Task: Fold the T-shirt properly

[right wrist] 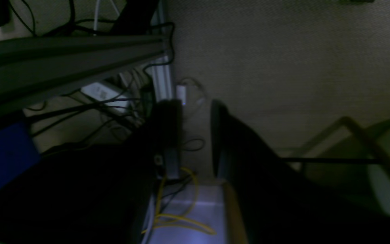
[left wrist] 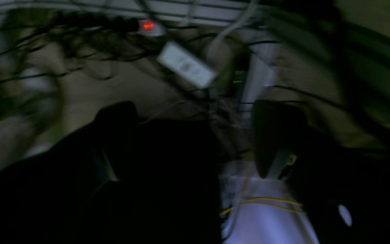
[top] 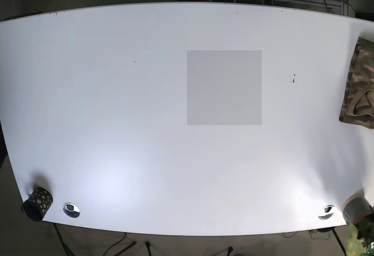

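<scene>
The T-shirt (top: 359,89) is a camouflage-patterned bundle lying at the far right edge of the white table (top: 117,92), partly cut off by the frame. Only the tips of both arms show in the base view. In the left wrist view my left gripper (left wrist: 198,142) hangs off the table over the floor, its dark fingers (left wrist: 276,135) wide apart with nothing between them; the picture is blurred. My right gripper (right wrist: 195,135) also points at the floor, fingers (right wrist: 222,145) nearly shut and empty. The T-shirt is in neither wrist view.
A grey square patch (top: 224,87) marks the table's middle. Metal grommets (top: 71,210) (top: 326,211) sit near the front edge. Cables (left wrist: 80,51) and a white power brick (left wrist: 186,64) lie on the carpet below, beside a metal frame leg (right wrist: 163,78).
</scene>
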You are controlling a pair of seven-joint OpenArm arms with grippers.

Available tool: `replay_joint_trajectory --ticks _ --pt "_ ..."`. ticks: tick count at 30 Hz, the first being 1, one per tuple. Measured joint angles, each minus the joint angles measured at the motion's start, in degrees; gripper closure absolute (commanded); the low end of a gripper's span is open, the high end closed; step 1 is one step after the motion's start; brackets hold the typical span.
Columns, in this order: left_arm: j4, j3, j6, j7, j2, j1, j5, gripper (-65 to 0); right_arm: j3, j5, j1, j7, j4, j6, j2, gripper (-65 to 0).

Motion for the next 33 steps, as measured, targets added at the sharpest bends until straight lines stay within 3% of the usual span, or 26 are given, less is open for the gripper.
replay_joint_trajectory --ticks 3,8,17,33 --pt "0.00 1.22 2.29 0.31 -0.20 0.09 0.02 -49.0 -1.73 -0.02 0.17 -1.79 0.09 0.00 -0.68 -13.8" --pt "0.00 2.27 2.25 0.26 -0.15 0.11 0.02 -49.0 -5.07 0.04 2.16 -6.08 -0.28 -0.28 -0.72 -13.8" --pt "0.07 2.27 2.19 0.26 1.29 0.04 0.02 -49.0 -5.64 0.22 4.00 -6.49 0.15 -0.02 -2.23 -13.6" --pt "3.54 2.27 2.23 0.20 0.98 0.33 0.00 -48.9 -5.62 0.20 3.41 -6.54 1.51 0.17 -1.55 -13.5"
